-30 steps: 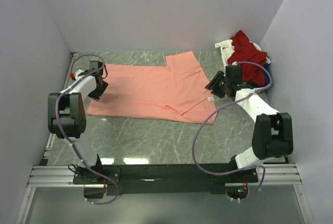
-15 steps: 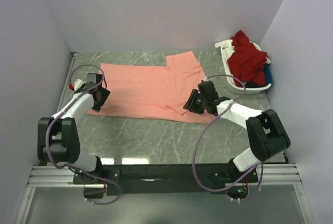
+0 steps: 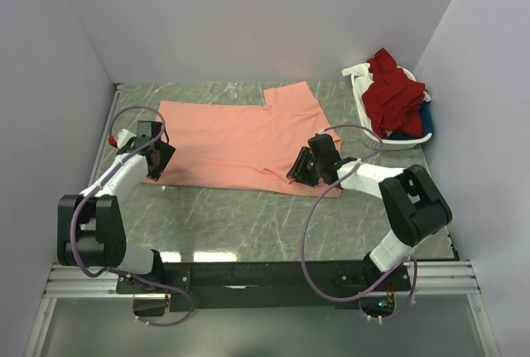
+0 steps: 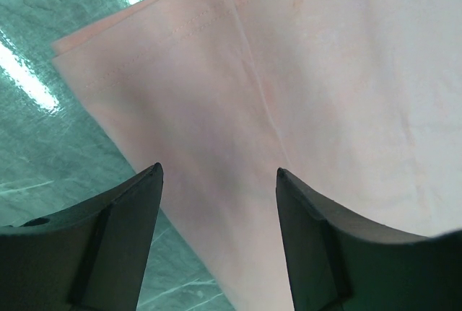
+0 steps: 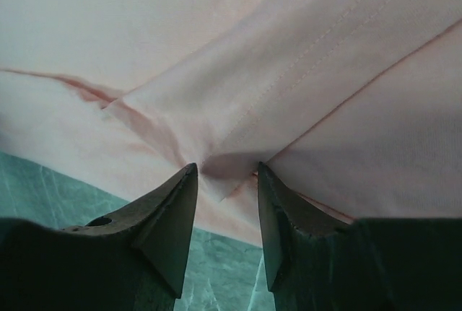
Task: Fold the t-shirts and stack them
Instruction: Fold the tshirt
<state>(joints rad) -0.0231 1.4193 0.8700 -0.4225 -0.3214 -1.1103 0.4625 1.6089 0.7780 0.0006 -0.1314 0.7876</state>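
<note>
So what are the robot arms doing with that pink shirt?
Two robot arms are folding a salmon-pink t-shirt spread flat. The left end effector hovers open over its near left corner, the right end effector open over a wrinkled fold at the near edge. Neither grips it. More shirts wait in the white basket.

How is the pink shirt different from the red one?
The pink shirt lies spread out, mostly flat; the red shirt is bunched up. The pink shirt is on the table; the red shirt is heaped in the basket. Both are plain cloth.
</note>
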